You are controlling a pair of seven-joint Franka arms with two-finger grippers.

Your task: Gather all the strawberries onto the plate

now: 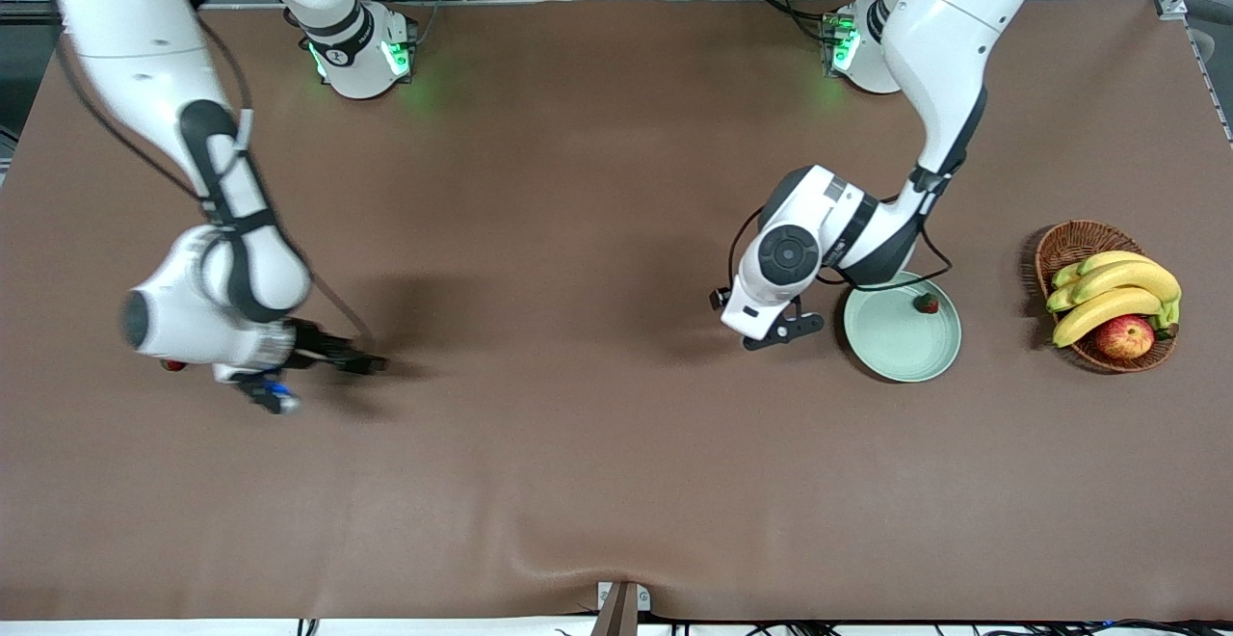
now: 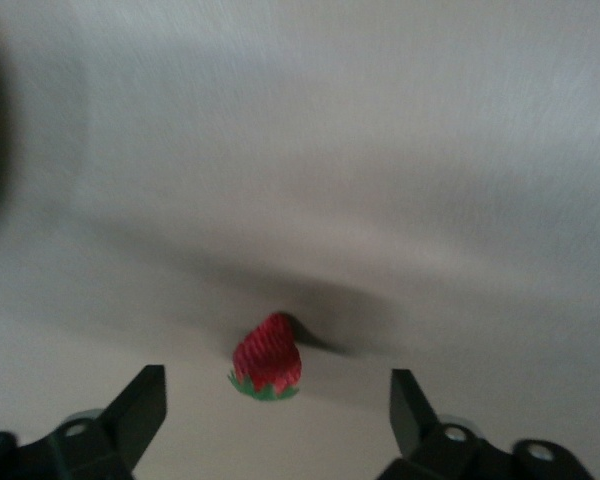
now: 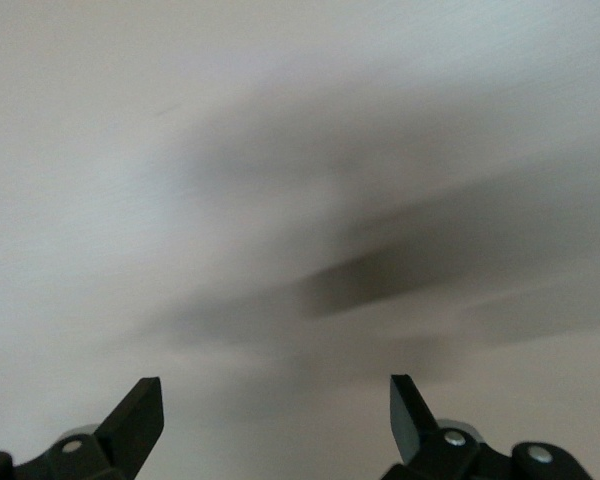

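Observation:
The pale mint-green plate (image 1: 891,352) lies toward the left arm's end of the table. One strawberry (image 1: 927,304) sits in it by the rim. My left gripper (image 1: 773,335) hangs low over the cloth beside the plate, open and empty. In the left wrist view a second strawberry (image 2: 268,358) lies on the cloth just ahead of the gap between the open fingers (image 2: 140,410); the hand hides it in the front view. My right gripper (image 1: 277,395) is open and empty over bare cloth at the right arm's end. A third strawberry (image 1: 173,364) peeks out beside that hand.
A brown wicker basket (image 1: 1064,243) with bananas (image 1: 1117,291) and a red-yellow apple (image 1: 1124,336) stands beside the plate, at the left arm's end. The brown cloth has a raised fold (image 1: 578,540) near the front edge.

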